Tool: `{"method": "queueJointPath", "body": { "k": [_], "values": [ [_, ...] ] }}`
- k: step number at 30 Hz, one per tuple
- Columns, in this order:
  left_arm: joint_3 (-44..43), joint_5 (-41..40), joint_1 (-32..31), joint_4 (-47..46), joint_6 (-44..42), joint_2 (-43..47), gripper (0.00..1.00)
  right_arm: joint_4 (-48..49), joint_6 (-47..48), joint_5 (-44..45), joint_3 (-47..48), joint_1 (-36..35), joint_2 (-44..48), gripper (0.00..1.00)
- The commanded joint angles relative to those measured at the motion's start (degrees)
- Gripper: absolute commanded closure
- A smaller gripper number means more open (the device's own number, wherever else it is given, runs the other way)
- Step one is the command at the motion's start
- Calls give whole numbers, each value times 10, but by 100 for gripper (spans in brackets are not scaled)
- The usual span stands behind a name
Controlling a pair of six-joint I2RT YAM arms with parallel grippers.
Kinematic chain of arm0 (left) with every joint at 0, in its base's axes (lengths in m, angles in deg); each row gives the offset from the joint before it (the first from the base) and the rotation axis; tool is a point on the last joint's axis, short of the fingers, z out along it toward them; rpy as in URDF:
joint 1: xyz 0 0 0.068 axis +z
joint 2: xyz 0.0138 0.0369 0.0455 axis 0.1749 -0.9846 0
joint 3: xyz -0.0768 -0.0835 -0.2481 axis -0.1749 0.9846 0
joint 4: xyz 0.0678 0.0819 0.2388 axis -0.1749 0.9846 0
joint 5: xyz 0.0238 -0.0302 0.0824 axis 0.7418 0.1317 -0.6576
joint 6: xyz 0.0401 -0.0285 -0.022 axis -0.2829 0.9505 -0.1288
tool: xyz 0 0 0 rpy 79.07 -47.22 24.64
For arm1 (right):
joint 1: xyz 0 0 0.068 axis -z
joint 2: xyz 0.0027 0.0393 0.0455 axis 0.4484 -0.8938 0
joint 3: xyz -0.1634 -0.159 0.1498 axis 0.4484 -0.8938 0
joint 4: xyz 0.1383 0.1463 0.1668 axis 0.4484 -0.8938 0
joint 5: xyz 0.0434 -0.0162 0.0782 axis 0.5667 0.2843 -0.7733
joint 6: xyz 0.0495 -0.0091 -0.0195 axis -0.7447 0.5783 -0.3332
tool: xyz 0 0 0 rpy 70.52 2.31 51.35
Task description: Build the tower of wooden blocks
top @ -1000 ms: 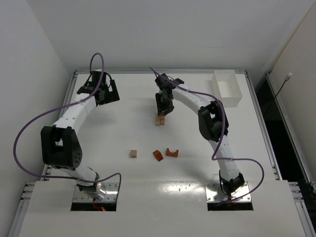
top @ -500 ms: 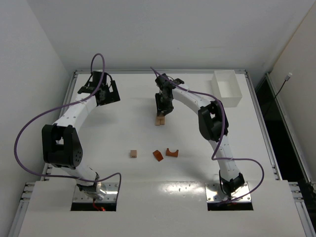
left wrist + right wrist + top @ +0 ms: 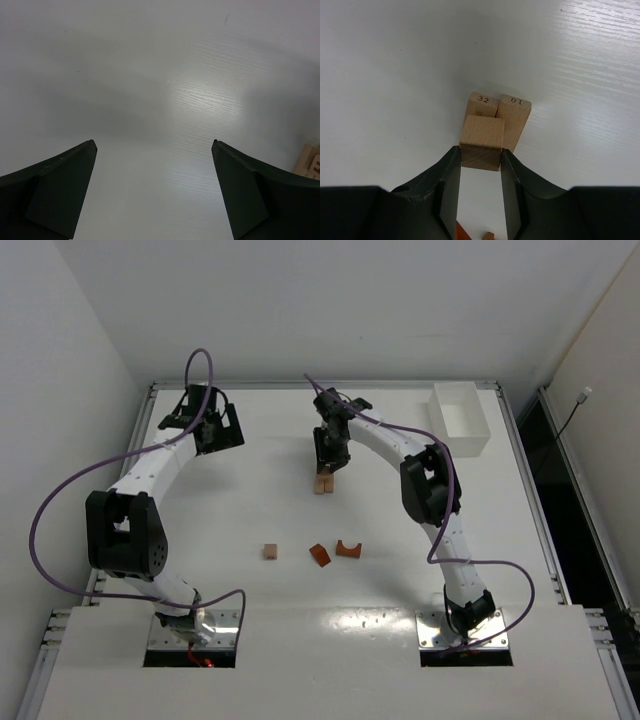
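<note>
Outstretched right pincer [image 3: 480, 151] clamps a tan cube [image 3: 481, 139] over two bars [image 3: 515, 119]; left pincer [image 3: 155, 146] gapes empty.

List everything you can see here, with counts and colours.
bars: two, tan, side by side, far centre
held cube: one, tan, by the bars
loose cube: one, tan, near centre
wedge: one, orange, right of loose cube
arch: one, orange, right of wedge
tray: one, white, far right corner
table: one, white
left gripper: one, black, open, empty, far left
right gripper: one, black, shut on held cube
</note>
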Motion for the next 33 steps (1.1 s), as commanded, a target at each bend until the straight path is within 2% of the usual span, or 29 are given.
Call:
{"method": "queueJointPath", "body": {
  "k": [1, 14, 18, 19, 21, 22, 24, 25, 33],
  "values": [
    [-21, 2, 1, -12, 9, 1, 0, 8, -9, 3, 23, 2, -6, 100],
    [-26, 12, 1, -12, 9, -5, 0, 8, -9, 19, 23, 7, -12, 100],
    [-26, 12, 1, -12, 9, -10, 0, 8, -9, 19, 23, 7, -12, 79],
    [-26, 12, 1, -12, 9, -10, 0, 8, -9, 19, 23, 7, -12, 66],
    [-26, 12, 1, -12, 9, -10, 0, 8, -9, 19, 23, 7, -12, 57],
    [-26, 12, 1, -12, 9, -10, 0, 8, -9, 19, 23, 7, -12, 44],
    [-26, 12, 1, -12, 9, -15, 0, 8, -9, 12, 23, 7, -12, 40],
    [-26, 12, 1, -12, 9, -15, 0, 8, -9, 12, 23, 7, -12, 31],
    [-18, 18, 1, -12, 14, -2, 0, 20, 29, -7, 29, 7, 25, 23]
  ]
}}
